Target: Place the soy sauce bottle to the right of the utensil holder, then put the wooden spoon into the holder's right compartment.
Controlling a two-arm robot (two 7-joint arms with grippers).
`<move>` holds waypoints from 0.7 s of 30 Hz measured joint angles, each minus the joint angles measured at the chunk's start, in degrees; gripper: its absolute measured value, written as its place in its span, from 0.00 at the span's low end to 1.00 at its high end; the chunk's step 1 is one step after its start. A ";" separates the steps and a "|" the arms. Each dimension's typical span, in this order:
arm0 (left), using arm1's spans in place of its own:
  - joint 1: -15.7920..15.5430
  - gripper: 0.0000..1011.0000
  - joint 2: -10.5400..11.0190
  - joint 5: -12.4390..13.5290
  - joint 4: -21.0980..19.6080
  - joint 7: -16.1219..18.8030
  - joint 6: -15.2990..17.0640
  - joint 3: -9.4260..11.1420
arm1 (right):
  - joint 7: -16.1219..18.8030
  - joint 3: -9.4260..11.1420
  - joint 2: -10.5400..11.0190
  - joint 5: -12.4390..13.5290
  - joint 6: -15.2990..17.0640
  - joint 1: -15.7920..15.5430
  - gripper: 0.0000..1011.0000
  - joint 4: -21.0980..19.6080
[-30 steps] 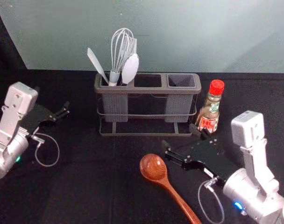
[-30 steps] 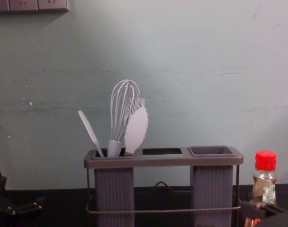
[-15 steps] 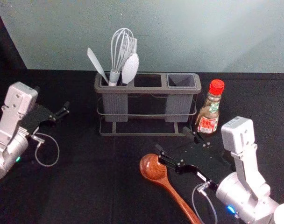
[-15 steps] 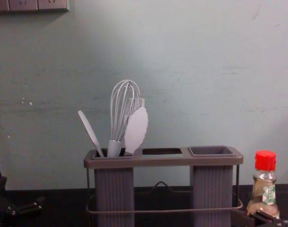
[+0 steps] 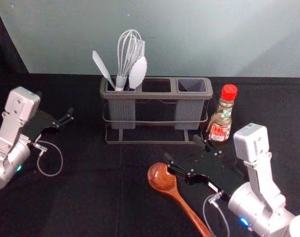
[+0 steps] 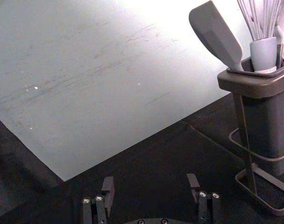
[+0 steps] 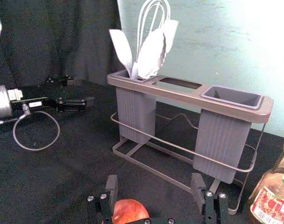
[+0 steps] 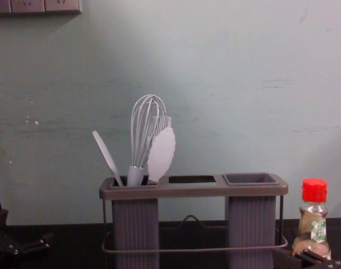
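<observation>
Bottle (image 5: 220, 121) of soy sauce stands upright in the head view, to the right of the utensil holder (image 5: 155, 96) and just beside it, so I judge that this part is done. The wooden spoon (image 5: 163, 177) lies on the desk (image 5: 91, 197), on the near side of the holder, and its handle points to near right. The right hand (image 5: 182, 148) is between the spoon and the bottle, with one finger near the bowl. The left hand (image 5: 55, 102) is parked at the left. The step in hand is, I think, to take the spoon. It would be good to bring the right hand back toward the near side, turn it across the handle close to the bowl, and close gently there, because a round bowl may slip.

In the left wrist view, the left hand is wide and holds nothing.

In the right wrist view, the right hand is also wide and empty, and the bowl shows close by one finger. While it turns, its far finger should keep away from the wire frame (image 7: 179, 150).

In the chest view, the right compartment (image 8: 250, 224) has free room. The spoon should be lifted above its rim, then lowered handle first and nearly vertical, without pushing the bottle.
</observation>
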 joint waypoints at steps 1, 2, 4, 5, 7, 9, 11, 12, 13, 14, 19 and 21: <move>0.00 1.00 0.00 0.00 0.00 0.00 0.00 0.00 | 0.01 0.00 0.01 0.01 0.02 0.00 0.99 -0.01; 0.00 1.00 0.00 0.00 0.00 0.00 0.00 0.00 | 0.01 0.00 0.01 0.01 0.02 0.00 0.99 -0.02; 0.00 1.00 0.00 0.00 0.00 0.00 0.00 0.00 | 0.01 0.00 0.02 0.02 0.04 0.00 0.99 -0.04; 0.00 1.00 0.00 0.00 0.00 0.00 0.00 0.00 | 0.01 -0.01 0.02 0.01 0.03 0.01 0.99 -0.04; 0.00 1.00 0.00 0.00 0.00 0.00 0.00 0.00 | 0.14 -0.21 -0.03 -0.34 0.64 0.27 0.99 -0.04; 0.00 1.00 0.00 0.00 0.00 0.00 0.00 0.00 | 0.17 -0.51 -0.04 -0.77 1.58 0.57 0.99 -0.16; 0.00 1.00 0.00 0.00 0.00 0.00 0.00 0.00 | 0.11 -0.98 -0.07 -1.66 3.48 0.98 0.99 -0.52; 0.00 1.00 0.00 0.00 0.00 0.00 0.00 0.00 | 0.03 -1.10 -0.09 -1.87 4.12 1.09 0.99 -0.68; 0.00 1.00 0.00 0.00 0.00 0.00 0.00 0.00 | -0.16 -1.38 -0.20 -2.46 5.94 1.37 0.99 -1.11; 0.00 1.00 0.00 0.00 0.00 0.00 0.00 0.00 | -0.23 -1.54 -0.27 -2.70 6.70 1.50 0.99 -1.32; 0.00 1.00 0.00 0.00 0.00 0.00 0.00 0.00 | -0.49 -2.31 -0.84 -3.96 12.82 2.58 0.99 -2.74; 0.00 1.00 0.00 0.00 0.00 0.00 0.00 0.00 | -0.47 -2.51 -1.36 -4.19 16.54 3.21 0.99 -3.50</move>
